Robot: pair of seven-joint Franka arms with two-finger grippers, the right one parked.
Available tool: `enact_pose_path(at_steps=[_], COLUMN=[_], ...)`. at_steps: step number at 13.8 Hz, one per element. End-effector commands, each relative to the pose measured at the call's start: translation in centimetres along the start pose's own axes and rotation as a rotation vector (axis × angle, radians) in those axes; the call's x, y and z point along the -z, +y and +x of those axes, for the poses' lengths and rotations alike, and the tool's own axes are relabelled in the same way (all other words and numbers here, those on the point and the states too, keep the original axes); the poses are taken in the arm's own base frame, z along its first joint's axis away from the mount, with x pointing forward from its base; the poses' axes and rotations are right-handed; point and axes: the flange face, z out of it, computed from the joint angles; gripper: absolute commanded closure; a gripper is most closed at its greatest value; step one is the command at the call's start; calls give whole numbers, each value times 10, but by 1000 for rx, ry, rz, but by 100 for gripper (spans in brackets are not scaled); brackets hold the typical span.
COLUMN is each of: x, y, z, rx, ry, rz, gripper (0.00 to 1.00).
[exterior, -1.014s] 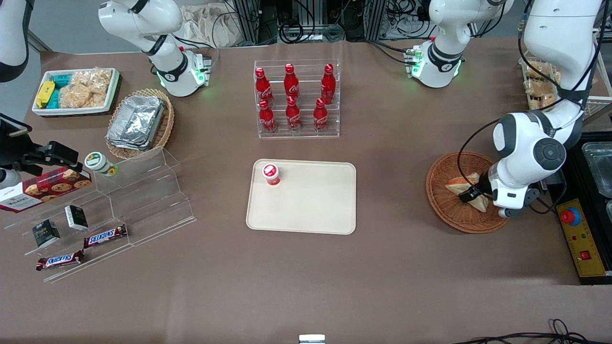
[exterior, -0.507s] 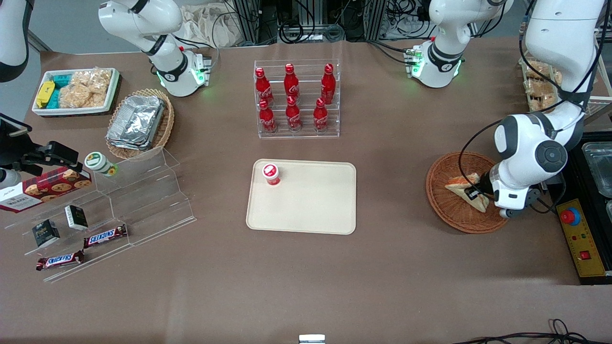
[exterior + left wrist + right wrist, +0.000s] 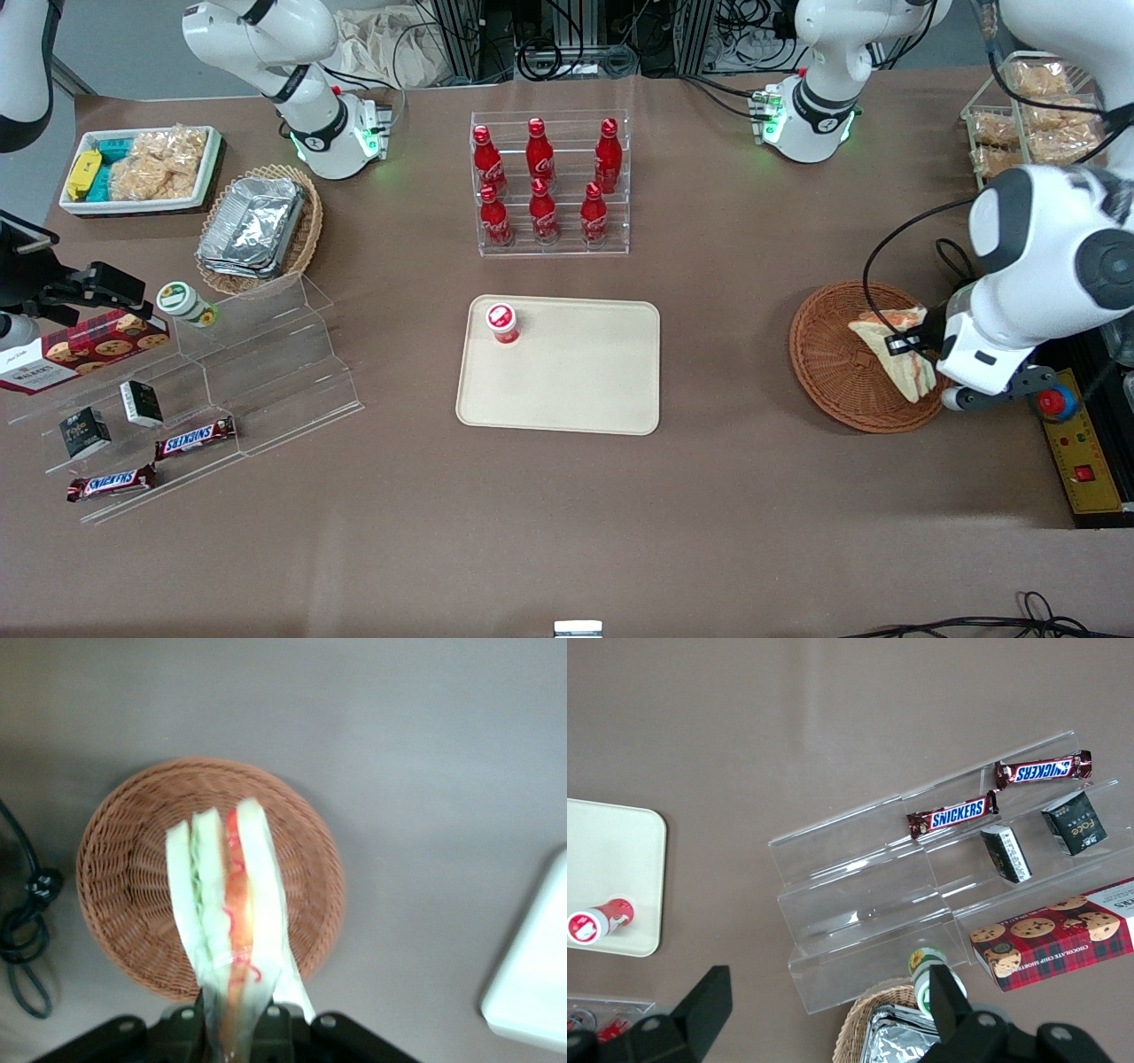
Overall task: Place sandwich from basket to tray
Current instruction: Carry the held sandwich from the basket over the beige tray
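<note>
The claw [image 3: 912, 344] grips the layered wedge sandwich [image 3: 895, 354] — lifted above the round woven wicker basket [image 3: 833, 372].

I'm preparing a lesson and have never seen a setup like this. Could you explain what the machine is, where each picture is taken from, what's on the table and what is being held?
These are two white robot arms bolted to a brown table. One camera looks at them from the front; one sits on each arm's wrist. The working arm's gripper, above the basket, has its jaws shut on a sandwich. Its wrist view looks down along the sandwich onto the basket, so it seems lifted clear. The beige tray, mid-table, carries a small red-capped bottle. Farther from the front camera stands a rack of red bottles. Toward the parked arm's end are clear steps with chocolate bars, a cookie box and foil trays.
</note>
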Motion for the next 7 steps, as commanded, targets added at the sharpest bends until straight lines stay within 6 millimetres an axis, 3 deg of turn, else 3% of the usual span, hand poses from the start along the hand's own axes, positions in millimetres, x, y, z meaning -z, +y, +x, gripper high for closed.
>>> enact_pose_path(at_steps=[1, 3, 4, 7], x=[33, 28, 17, -41], y=[85, 154, 180, 247], z=[0, -26, -32, -34], rx=[-206, -323, -360, -450], ry=[30, 43, 37, -30], rz=[79, 115, 108, 89], gripper=[100, 100, 100, 100])
